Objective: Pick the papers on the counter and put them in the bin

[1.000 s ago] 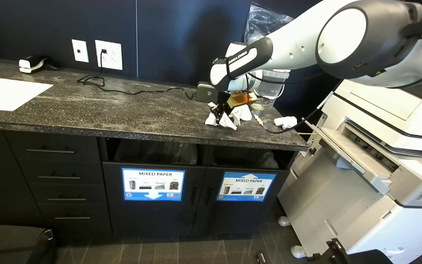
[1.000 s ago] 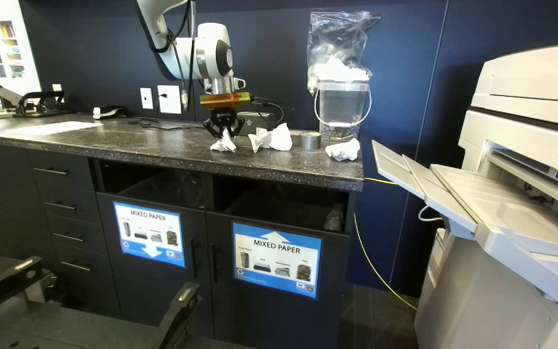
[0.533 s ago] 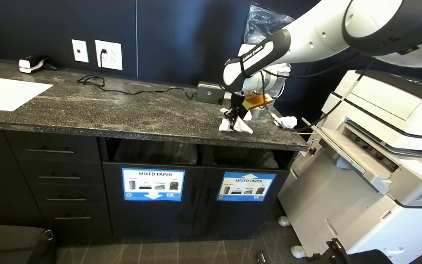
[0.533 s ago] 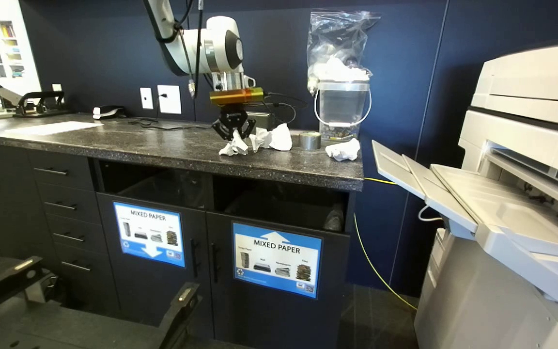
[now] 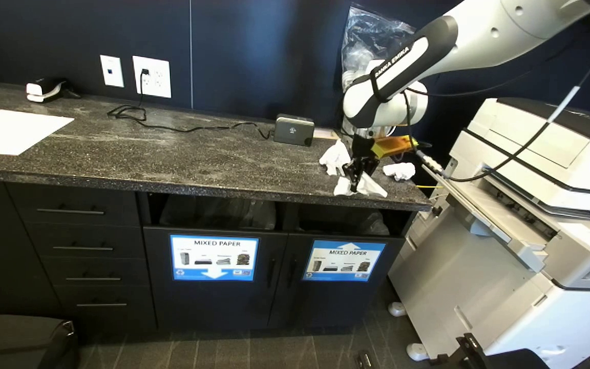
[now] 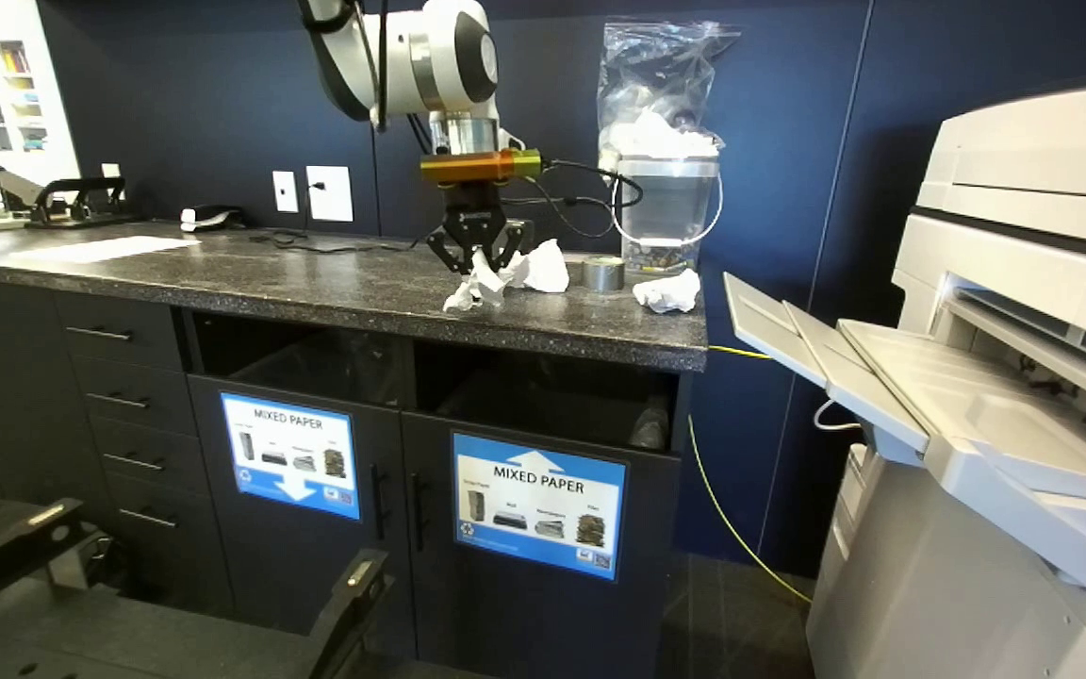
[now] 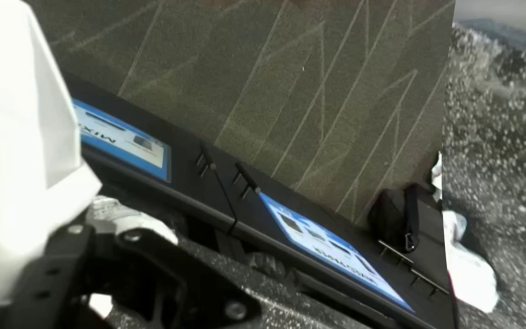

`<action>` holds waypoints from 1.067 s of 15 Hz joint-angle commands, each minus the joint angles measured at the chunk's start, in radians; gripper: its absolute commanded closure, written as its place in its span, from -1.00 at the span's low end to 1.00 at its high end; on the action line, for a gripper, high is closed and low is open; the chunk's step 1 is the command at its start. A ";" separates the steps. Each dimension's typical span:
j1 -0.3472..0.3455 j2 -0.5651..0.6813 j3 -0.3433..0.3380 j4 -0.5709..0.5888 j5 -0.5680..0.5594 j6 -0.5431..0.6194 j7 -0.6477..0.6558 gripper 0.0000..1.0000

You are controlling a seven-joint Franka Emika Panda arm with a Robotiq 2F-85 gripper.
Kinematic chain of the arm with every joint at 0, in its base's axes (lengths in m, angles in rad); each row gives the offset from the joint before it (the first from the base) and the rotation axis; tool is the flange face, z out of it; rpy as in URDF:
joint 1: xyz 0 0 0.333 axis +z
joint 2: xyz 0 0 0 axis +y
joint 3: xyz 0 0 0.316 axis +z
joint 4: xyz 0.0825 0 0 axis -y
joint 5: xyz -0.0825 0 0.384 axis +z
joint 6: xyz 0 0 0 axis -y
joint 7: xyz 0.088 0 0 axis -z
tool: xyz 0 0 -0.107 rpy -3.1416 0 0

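In an exterior view, the gripper points downward over the dark speckled desk, and it is clamped on a crumpled paper wad, which sticks out below it; whether this wad touches the desk, I cannot tell. Near it there is a second wad, then a roll of grey tape, and close to the corner a third wad.

In an exterior view, the gripped wad is close to the front edge, higher than the bin opening and the "MIXED PAPER" sign. A flat white sheet lies well apart from the wads.

In the wrist view, the gripped wad fills the left side, large and blurred, beside black parts of the gripper; beyond are the cabinet doors and the carpet.
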 commanded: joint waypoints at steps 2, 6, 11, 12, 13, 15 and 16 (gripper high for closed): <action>-0.043 -0.185 0.009 -0.256 0.040 0.084 0.014 0.72; -0.072 -0.271 0.019 -0.414 0.123 0.208 0.014 0.72; -0.059 -0.288 0.024 -0.546 0.166 0.352 0.029 0.72; -0.058 -0.279 0.025 -0.559 0.165 0.375 0.036 0.72; -0.055 -0.272 0.024 -0.577 0.158 0.408 0.047 0.72; -0.061 -0.261 0.030 -0.621 0.162 0.488 0.047 0.73; -0.068 -0.259 0.039 -0.643 0.170 0.523 0.043 0.74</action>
